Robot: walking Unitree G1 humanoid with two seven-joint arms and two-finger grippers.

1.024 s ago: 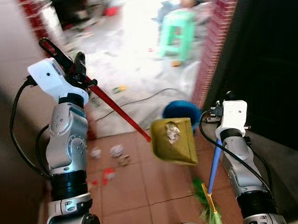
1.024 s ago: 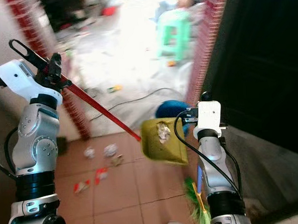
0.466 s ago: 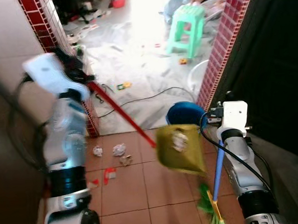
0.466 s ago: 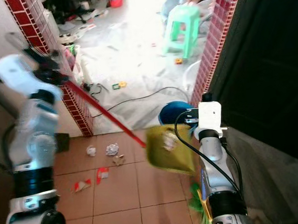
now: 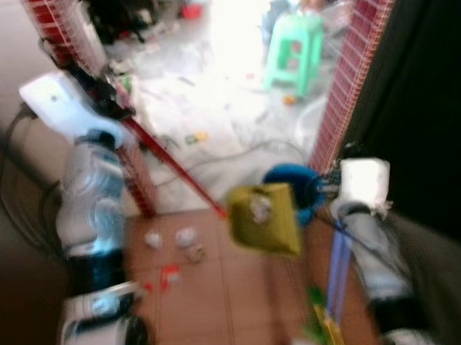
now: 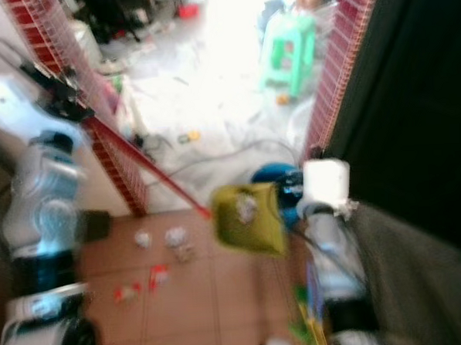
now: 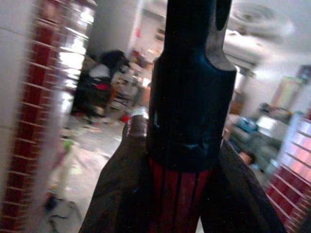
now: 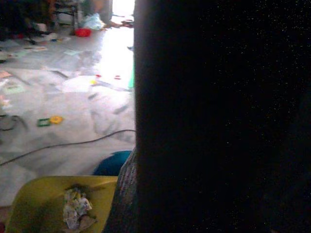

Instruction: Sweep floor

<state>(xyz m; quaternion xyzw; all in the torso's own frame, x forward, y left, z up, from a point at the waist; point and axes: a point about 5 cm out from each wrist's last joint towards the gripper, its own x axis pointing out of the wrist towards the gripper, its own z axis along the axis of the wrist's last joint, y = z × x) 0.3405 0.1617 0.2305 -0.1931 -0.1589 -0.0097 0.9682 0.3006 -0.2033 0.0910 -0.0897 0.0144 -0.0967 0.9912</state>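
Note:
A yellow-green dustpan (image 5: pixel 266 225) hangs above the tiled floor with a crumpled paper (image 5: pixel 259 207) in it. Its long red handle (image 5: pixel 172 164) runs up to my left gripper (image 5: pixel 107 102), which is shut on the handle's black end (image 7: pixel 189 97). My right gripper (image 5: pixel 329 187) is shut on the blue broom handle (image 5: pixel 337 263), and the green bristles (image 5: pixel 319 322) rest low on the floor. In the right wrist view the dustpan (image 8: pixel 39 199) and its paper (image 8: pixel 75 213) lie at the lower left.
A blue bin (image 5: pixel 281 177) stands right behind the dustpan. Paper scraps (image 5: pixel 186 237) and a red wrapper (image 5: pixel 168 274) lie on the tiles. Red brick pillars (image 5: pixel 357 81) frame a doorway, with a green stool (image 5: pixel 298 53) and a cable (image 5: pixel 237 153) beyond. A dark wall (image 5: pixel 427 92) stands at right.
The whole view has shifted and blurred, so the camera is moving. The dustpan stays raised with the paper in it, and both grips are unchanged.

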